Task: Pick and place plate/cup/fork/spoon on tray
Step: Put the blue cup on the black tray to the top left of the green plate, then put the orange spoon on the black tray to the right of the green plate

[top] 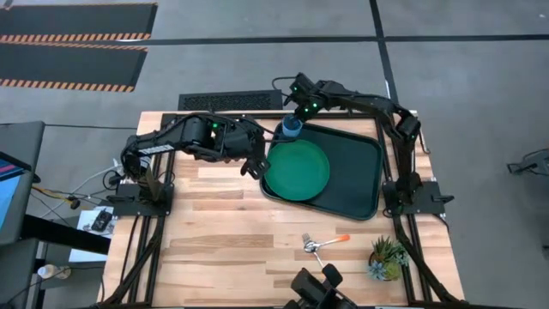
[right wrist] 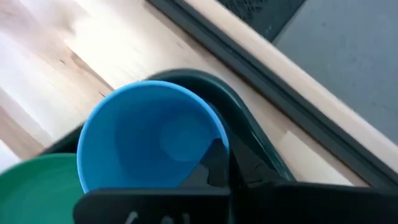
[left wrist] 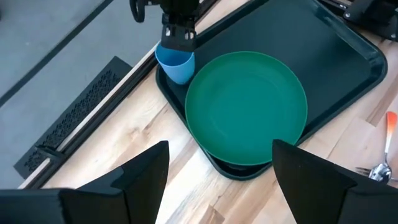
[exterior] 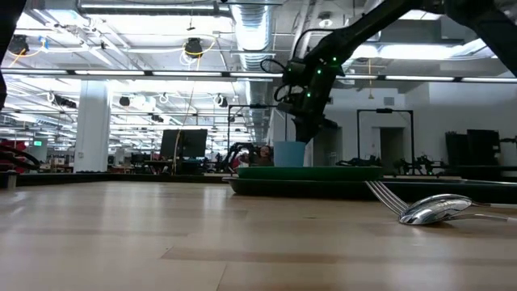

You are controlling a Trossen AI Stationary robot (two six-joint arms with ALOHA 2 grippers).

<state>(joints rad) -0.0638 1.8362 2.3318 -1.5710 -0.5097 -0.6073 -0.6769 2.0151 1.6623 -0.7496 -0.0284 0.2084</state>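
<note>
The dark green tray [top: 360, 184] lies on the table's far right part. The green plate [top: 297, 169] lies in its left half. The blue cup [top: 292, 129] is upright at the tray's far left corner, and my right gripper [top: 299, 112] is shut on it from above. The plate's rim hides the cup's base in the low view [exterior: 289, 153]. My left gripper [top: 255, 165] is open and empty just left of the plate; its fingers frame the plate's near edge [left wrist: 217, 152] without touching. The fork [exterior: 384, 194] and spoon [exterior: 432, 208] lie together near the table's front [top: 317, 245]. My right gripper holds the cup by its rim [right wrist: 214, 134], on the side away from the plate. One finger [right wrist: 217, 165] reaches down inside the cup; the other is hard to tell from the dark tray behind. The fingers point down. The cup is upright; I cannot tell whether its base rests on the tray.
A small potted plant [top: 388, 257] stands at the front right corner. A dark camera mount [top: 319, 287] sits at the front edge. The tray's right half [top: 356, 163] is bare. Bare wood lies at the table's front left.
</note>
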